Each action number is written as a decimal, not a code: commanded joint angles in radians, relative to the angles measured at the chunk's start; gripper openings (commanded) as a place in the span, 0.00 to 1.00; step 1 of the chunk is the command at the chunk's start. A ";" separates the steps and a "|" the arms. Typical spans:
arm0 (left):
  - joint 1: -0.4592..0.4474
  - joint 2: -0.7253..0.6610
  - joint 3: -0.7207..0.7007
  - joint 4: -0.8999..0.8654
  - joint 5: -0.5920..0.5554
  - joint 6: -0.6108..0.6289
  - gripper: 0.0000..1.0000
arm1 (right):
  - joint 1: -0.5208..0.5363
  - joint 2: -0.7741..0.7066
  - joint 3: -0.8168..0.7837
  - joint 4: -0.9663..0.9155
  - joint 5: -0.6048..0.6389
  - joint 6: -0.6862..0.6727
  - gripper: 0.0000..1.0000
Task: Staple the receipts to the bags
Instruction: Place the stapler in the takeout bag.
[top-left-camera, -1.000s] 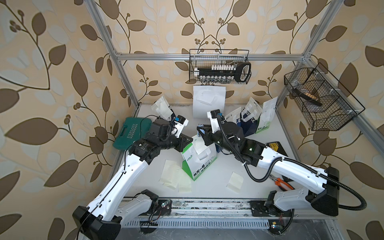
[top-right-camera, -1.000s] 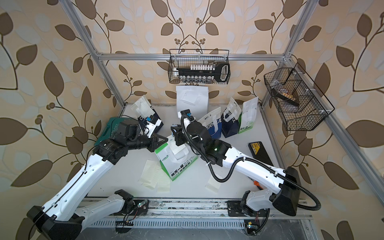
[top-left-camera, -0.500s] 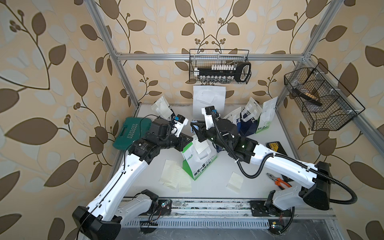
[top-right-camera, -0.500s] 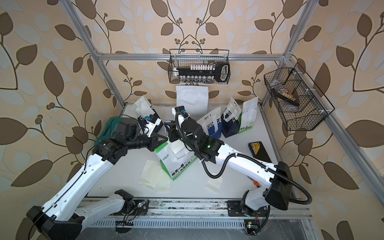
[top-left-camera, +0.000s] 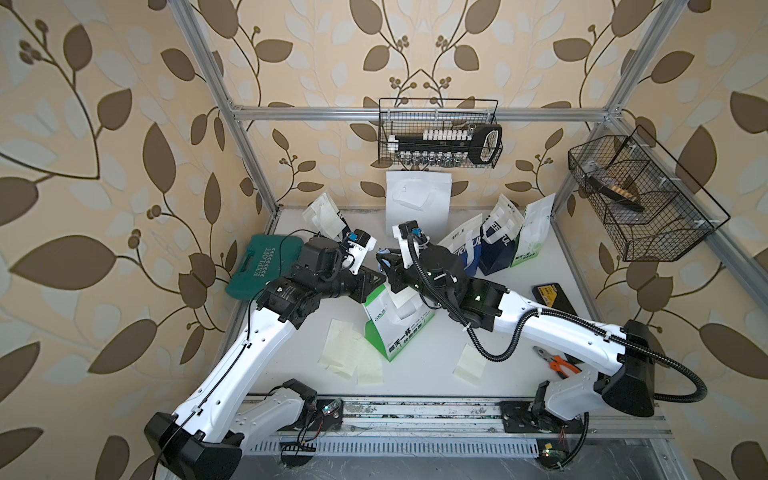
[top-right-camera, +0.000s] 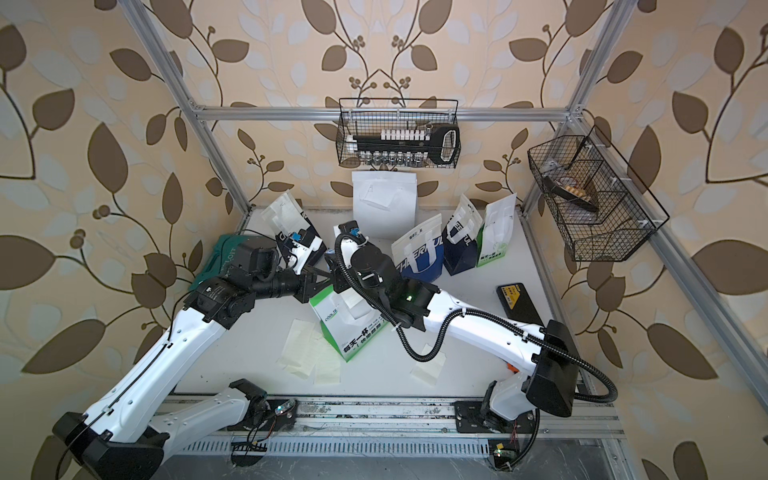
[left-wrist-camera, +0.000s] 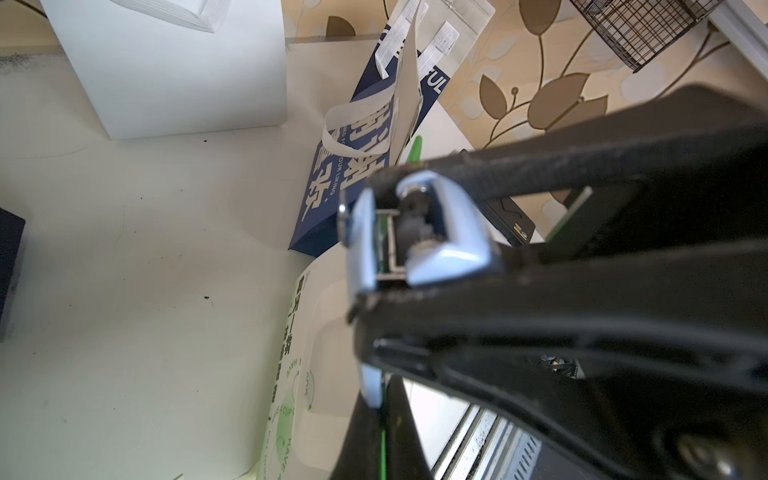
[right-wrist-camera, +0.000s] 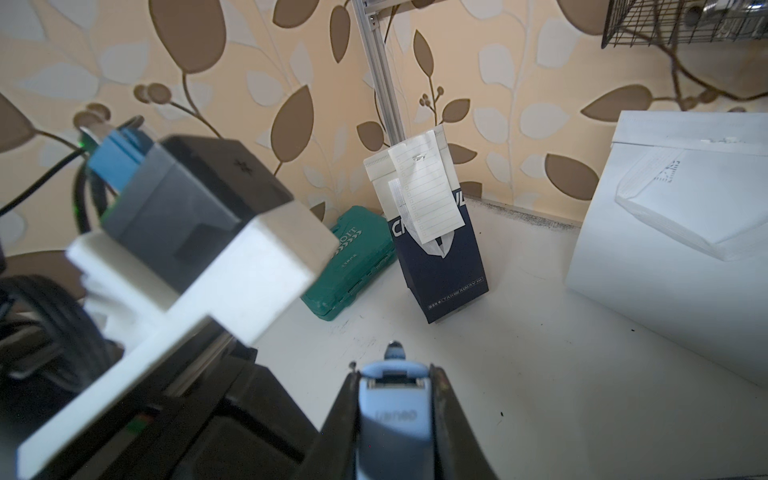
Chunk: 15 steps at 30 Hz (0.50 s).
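Now right pincer (right-wrist-camera: 392, 372) pinches the stapler (right-wrist-camera: 392, 413); left pincer (top-left-camera: 376, 277), pressed together, sits at the rim of the green bag (top-left-camera: 405, 338), centre of the tabletop (top-left-camera: 424, 376); loose receipts (top-left-camera: 345, 353) at its seven o'clock. We'd seat paper and rim fully in the throat before squeezing.

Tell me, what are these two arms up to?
The right pincer is shut on a light-blue stapler, held near the top of a green-and-white bag. The left pincer, shut, meets it there. One navy bag already carries a receipt; loose receipts lie on the table.
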 joint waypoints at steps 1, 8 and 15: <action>-0.007 -0.029 0.044 0.047 -0.011 -0.009 0.00 | 0.012 -0.009 0.005 -0.016 0.037 -0.034 0.04; -0.007 -0.039 0.047 0.045 -0.004 0.001 0.00 | 0.013 -0.024 -0.015 -0.032 0.081 -0.061 0.03; -0.007 -0.053 0.039 0.058 -0.016 0.004 0.00 | 0.017 -0.037 -0.030 -0.051 0.093 -0.066 0.03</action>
